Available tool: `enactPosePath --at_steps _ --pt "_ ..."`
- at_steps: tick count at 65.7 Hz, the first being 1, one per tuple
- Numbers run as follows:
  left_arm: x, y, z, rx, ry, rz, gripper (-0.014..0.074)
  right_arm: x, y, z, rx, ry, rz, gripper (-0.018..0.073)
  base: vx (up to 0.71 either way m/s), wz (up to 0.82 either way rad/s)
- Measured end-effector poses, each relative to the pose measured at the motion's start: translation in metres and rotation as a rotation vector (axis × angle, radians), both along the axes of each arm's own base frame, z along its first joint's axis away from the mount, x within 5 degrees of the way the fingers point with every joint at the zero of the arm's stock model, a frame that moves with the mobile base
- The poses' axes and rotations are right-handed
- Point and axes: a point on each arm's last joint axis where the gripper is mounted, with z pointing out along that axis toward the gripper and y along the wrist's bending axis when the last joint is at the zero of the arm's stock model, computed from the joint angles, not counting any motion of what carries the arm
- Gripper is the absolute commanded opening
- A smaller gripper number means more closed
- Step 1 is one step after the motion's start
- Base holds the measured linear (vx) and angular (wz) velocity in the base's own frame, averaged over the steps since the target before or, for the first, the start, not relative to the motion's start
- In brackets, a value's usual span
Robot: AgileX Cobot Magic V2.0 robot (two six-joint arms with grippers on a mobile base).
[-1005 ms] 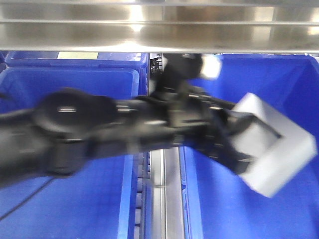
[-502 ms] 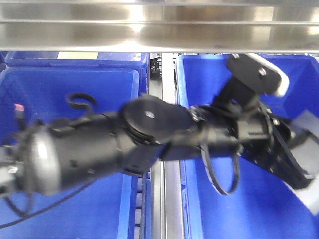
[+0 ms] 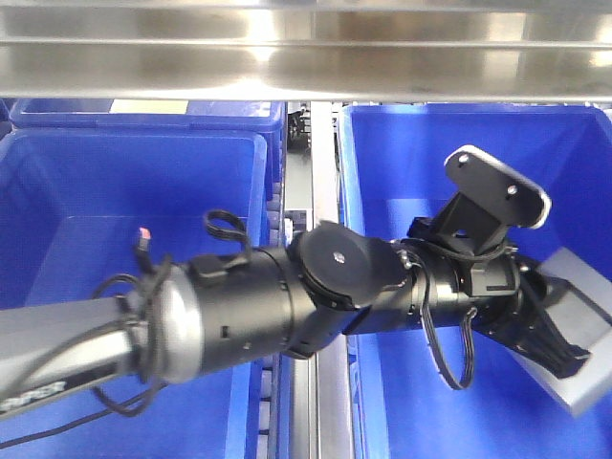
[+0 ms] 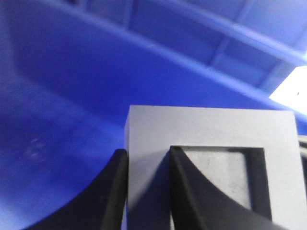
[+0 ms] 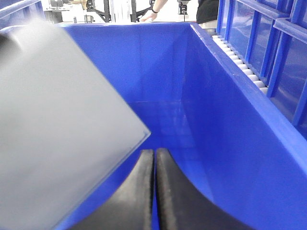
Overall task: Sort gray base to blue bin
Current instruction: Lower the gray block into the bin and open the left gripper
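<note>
Down inside the right-hand blue bin (image 3: 449,143), the left gripper (image 4: 148,154) is pinched on one wall of the gray base (image 4: 211,127), one black finger outside and one in the square recess. The block hangs tilted well above the bin floor, still on its way down, so by my read the carry is still going on and the set-down and release are yet to come. Watch the right gripper (image 5: 154,160): it sits in that same bin, fingers pressed together on nothing, just beside the block where it could crowd the drop, while the second blue bin (image 3: 86,191), the roller track (image 3: 312,163) between the two and the steel shelf (image 3: 306,57) overhead look out of the way.
</note>
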Motion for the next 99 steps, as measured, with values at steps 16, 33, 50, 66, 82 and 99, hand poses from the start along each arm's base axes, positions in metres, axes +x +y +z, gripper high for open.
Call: enactPosePath --at_steps 16,33,50,66,82,99 --pt "0.009 -0.01 -0.039 0.071 0.038 0.02 -0.0007 0.0 0.0 0.0 0.0 0.0 0.0 -0.0005 0.0 0.0" --pt "0.017 -0.014 -0.069 0.128 0.051 0.07 -0.0007 0.0 0.0 0.0 0.0 0.0 0.0 -0.0005 0.0 0.0" --pt "0.021 -0.017 -0.095 0.174 0.072 0.084 -0.0006 0.0 0.0 0.0 0.0 0.0 0.0 -0.0005 0.0 0.0" --pt "0.02 -0.021 -0.098 0.175 0.079 0.071 0.0022 0.0 0.0 0.0 0.0 0.0 0.0 -0.0005 0.0 0.0" --pt "0.02 -0.021 -0.099 0.176 0.075 0.079 0.0204 0.0 0.0 0.0 0.0 0.0 0.0 -0.0005 0.0 0.0" --pt "0.02 -0.021 -0.099 0.174 0.077 0.084 0.0355 0.0 0.0 0.0 0.0 0.0 0.0 -0.0005 0.0 0.0"
